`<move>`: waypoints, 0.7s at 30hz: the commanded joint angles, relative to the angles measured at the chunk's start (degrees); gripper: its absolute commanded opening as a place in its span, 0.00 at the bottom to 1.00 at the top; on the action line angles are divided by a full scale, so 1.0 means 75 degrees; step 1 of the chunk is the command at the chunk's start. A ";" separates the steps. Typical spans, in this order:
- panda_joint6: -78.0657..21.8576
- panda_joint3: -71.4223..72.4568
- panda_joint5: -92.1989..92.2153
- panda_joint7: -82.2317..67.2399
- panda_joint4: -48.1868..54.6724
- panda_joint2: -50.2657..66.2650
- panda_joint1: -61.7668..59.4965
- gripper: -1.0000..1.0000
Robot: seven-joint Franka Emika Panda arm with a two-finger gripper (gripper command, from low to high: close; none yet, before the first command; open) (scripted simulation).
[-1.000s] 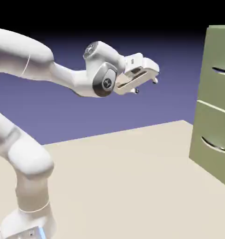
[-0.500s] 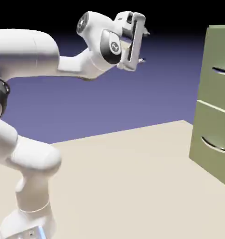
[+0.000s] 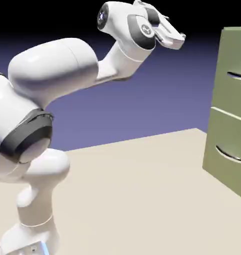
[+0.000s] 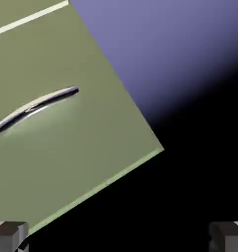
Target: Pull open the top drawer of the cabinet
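Observation:
The olive-green cabinet (image 3: 231, 109) stands at the exterior view's right edge. Its top drawer (image 3: 234, 69) sits flush and closed, with a thin silver handle (image 3: 237, 75). My gripper (image 3: 177, 40) is high in the air, well to the left of the cabinet and a little above the top drawer, touching nothing. In the hand view the drawer front (image 4: 66, 142) fills the left side, rolled at an angle, and its curved handle (image 4: 34, 106) lies at the upper left. Both grey fingertips (image 4: 10, 232) sit far apart at the bottom corners: the gripper (image 4: 119, 237) is open and empty.
The lower drawer (image 3: 227, 154) with a like handle (image 3: 228, 154) is also closed. The beige table (image 3: 137, 199) stretches between my base and the cabinet. A pale seam (image 4: 29, 18) crosses the hand view's upper left.
The arm has swung upward and toward the cabinet, and the hand has turned over from pointing down-right to facing the cabinet. The drawers have not moved.

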 commanded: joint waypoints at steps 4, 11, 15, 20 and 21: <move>-0.0185 -0.0616 -0.1061 -0.1329 0.0528 -0.0238 0.0871 0.50; -0.0507 -0.1693 -0.2918 -0.3655 0.1451 -0.0654 0.2396 0.50; -0.0692 -0.2308 -0.3979 -0.4984 0.1979 -0.0892 0.3267 0.50; -0.0923 -0.3078 -0.5305 -0.6645 0.2638 -0.1189 0.4356 0.50; -0.0969 -0.3232 -0.5570 -0.6977 0.2770 -0.1249 0.4573 0.50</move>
